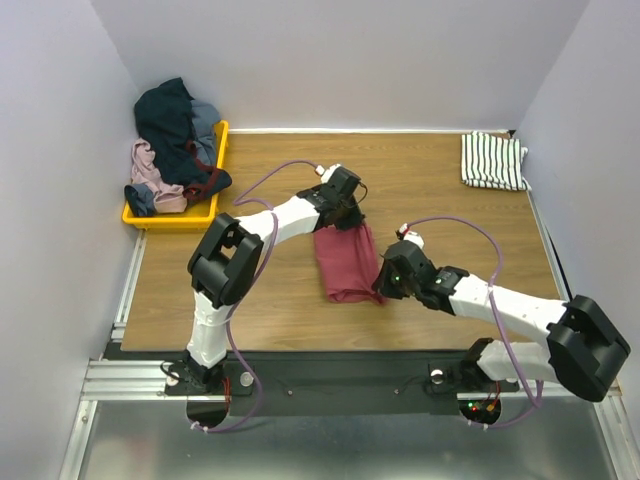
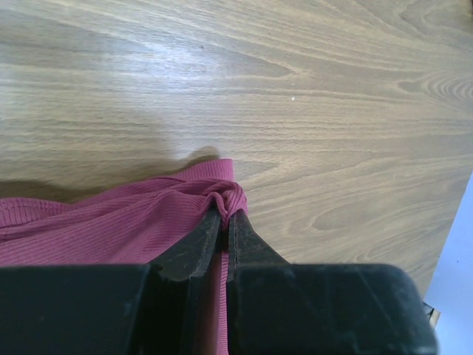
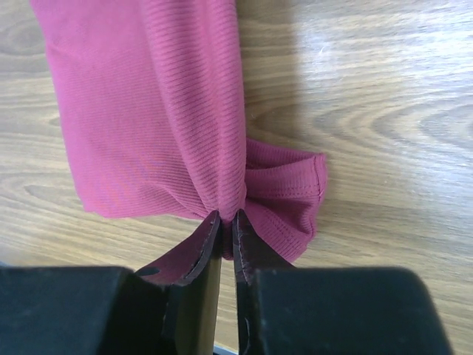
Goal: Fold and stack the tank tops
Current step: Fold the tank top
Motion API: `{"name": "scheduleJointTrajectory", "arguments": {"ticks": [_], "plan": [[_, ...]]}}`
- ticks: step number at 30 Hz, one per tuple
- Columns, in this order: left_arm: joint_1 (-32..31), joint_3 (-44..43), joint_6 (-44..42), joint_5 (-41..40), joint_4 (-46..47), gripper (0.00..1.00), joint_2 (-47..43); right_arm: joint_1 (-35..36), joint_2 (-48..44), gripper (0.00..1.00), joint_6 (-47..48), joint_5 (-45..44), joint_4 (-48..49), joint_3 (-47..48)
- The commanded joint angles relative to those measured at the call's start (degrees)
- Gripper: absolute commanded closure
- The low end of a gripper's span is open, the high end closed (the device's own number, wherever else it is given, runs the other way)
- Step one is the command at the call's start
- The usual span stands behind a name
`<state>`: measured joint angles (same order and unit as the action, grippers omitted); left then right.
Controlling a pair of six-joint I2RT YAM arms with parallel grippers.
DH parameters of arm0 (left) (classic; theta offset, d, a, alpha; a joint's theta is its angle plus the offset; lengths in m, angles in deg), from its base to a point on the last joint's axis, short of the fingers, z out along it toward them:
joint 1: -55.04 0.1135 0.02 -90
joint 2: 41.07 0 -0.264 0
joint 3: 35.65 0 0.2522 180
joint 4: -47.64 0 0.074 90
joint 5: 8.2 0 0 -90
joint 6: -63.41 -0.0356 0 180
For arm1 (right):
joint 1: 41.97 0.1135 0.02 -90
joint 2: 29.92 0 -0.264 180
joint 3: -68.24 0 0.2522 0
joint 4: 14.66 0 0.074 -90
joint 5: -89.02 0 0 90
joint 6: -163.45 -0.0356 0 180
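Note:
The dark red tank top [image 1: 345, 262] lies folded lengthwise in the middle of the table. My left gripper [image 1: 343, 222] is shut on its far end; in the left wrist view the ribbed red cloth [image 2: 126, 222] bunches between the jaws at my left gripper [image 2: 225, 214]. At the near right edge of the red tank top, my right gripper [image 1: 382, 284] is pinching the cloth. In the right wrist view, red cloth [image 3: 148, 111] is gathered in my right gripper [image 3: 228, 217]. The striped tank top [image 1: 492, 160] lies folded at the far right corner.
A yellow tray [image 1: 215, 205] heaped with other clothes sits at the far left. White walls close in the table on the left, back and right. Bare wood [image 1: 450, 220] spreads around the red top.

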<state>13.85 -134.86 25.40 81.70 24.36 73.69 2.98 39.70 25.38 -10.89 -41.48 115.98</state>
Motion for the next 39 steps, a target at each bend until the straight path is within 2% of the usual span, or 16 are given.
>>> {"name": "scheduleJointTrajectory", "arguments": {"ticks": [1,6,12,18,20,22,27,30,33,37,39], "plan": [[-0.47,-2.97,-0.22,-1.66,3.1,1.0,0.02,-0.3,-3.0,0.84,-0.88,-2.3,-2.14,-0.4],[-0.82,-2.79,-0.48,-0.87,3.63,1.0,0.46,-0.48,-5.02,0.82,-1.23,-4.15,-4.87,-0.23],[-1.26,-4.55,-1.62,-0.17,3.89,0.98,1.26,-0.56,-5.38,0.69,-1.67,-5.38,-6.01,-0.31],[-1.17,-4.64,-3.73,3.87,6.43,0.85,0.73,-0.56,-6.69,0.37,-1.5,-7.4,-9.08,1.62],[-1.26,-4.64,-4.7,5.62,7.14,0.77,0.47,-0.56,-7.22,0.32,-1.5,-7.84,-10.22,2.75],[-1.09,-4.2,-5.31,7.03,8.46,0.74,-0.58,-0.48,-7.75,0.26,-1.41,-8.8,-10.84,3.37],[-0.47,-4.28,-6.81,10.46,10.84,0.61,-2.96,-0.48,-8.1,0.18,0.25,-11.35,-13.04,7.14],[0.14,-4.9,-7.43,12.05,10.75,0.59,-3.75,-0.83,-5.21,0.13,2.28,-13.73,-13.13,10.05],[1.28,-1.66,-6.29,9.25,10.22,0.59,-7.95,-3.54,-0.21,0.1,5.79,-14.0,-12.52,13.82],[4.44,8.51,-2.69,4.24,9.61,0.59,-15.41,-11.44,6.55,0.1,12.91,-4.27,-5.59,17.08],[4.89,11.34,-2.5,1.61,7.68,0.6,-19.37,-12.95,8.76,0.11,15.36,-2.58,-4.17,18.58]]}}
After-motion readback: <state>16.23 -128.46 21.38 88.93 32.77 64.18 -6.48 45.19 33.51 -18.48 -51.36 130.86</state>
